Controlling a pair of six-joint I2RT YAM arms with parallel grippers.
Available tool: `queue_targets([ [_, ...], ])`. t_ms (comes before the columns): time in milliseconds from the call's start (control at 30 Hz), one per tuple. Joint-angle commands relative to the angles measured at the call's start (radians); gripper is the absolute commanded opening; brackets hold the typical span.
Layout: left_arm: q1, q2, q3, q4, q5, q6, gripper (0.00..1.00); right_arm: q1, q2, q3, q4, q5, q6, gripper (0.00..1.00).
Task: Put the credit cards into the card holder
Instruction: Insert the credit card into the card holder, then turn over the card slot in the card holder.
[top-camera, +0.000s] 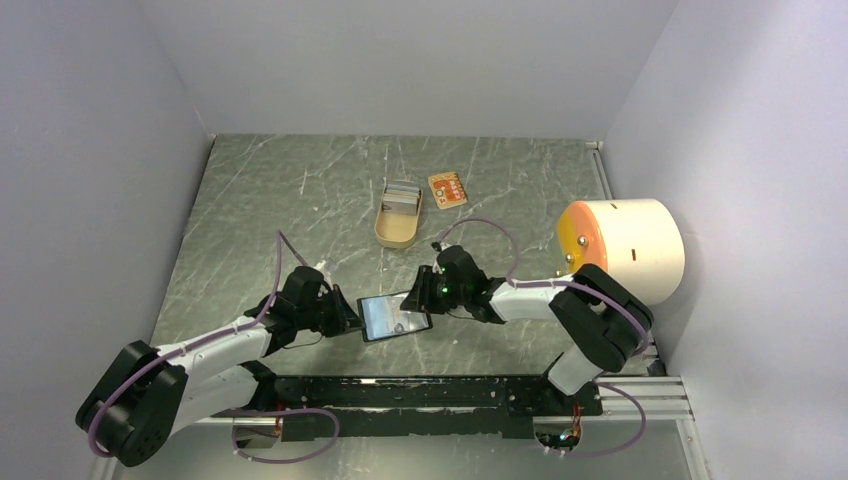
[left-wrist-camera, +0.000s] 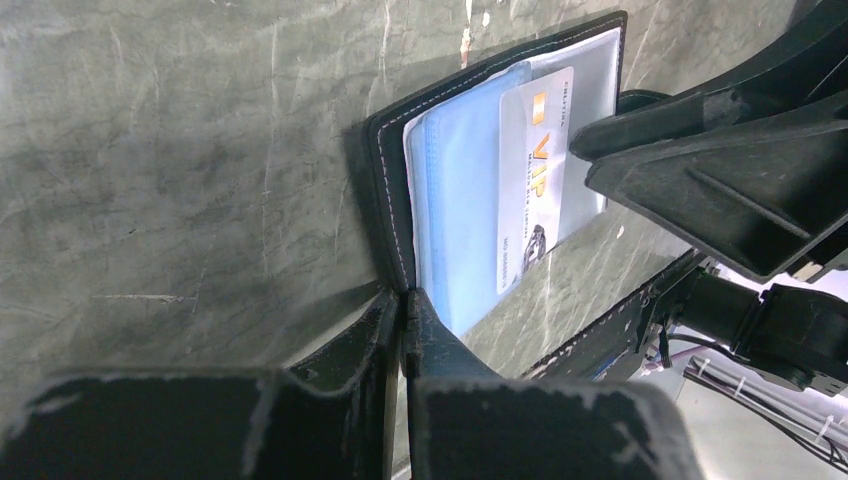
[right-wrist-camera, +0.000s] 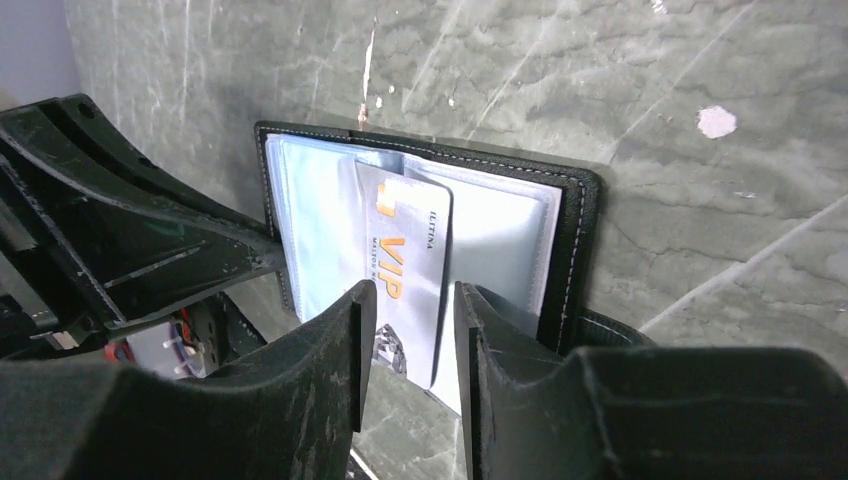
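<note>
Card holder (right-wrist-camera: 578, 215), black and spread open with its blue lining showing, was pinched at one edge by the left pincer (left-wrist-camera: 405, 300), whose fingers were pressed together on the stitched rim. Whether the wallet rested on the table (top-camera: 260, 200) or hung just above it I could not tell. Straight across from that pincer, at the opposite edge, the right pincer (right-wrist-camera: 413, 292) had its fingers spread. The pale grey-white card (right-wrist-camera: 405, 235), the one lettered VIP, lay between them with no finger visibly pressing on it. Its far end seemed tucked into a clear pocket, while the end nearest the right pincer lay over the holder's inside, short of its edge, so I judged that card part-way in and wanting a further push. The tan-orange card (top-camera: 447, 189) lay flat on the table well beyond the right pincer, just beside a tan-gold tin (top-camera: 398, 225), with neither arm touching it. By my reckoning the job was under half done: one card to be seated fully, the second to be fetched and slid in, and perhaps the holder to be folded shut.
</note>
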Motion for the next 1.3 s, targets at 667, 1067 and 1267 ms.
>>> queue_targets([
  [667,-0.004,-0.006,0.024,0.060,0.054,-0.011,0.09,0.065,0.123,0.003,0.278,-0.116,0.077,0.37],
  [1067,-0.005,-0.068,-0.023,0.163,0.099,-0.043,0.27,0.065,0.115,-0.049,0.296,-0.090,0.109,0.35],
  [1267,-0.005,-0.044,-0.044,0.244,0.129,-0.057,0.29,0.066,0.106,-0.072,0.315,-0.083,0.120,0.34],
])
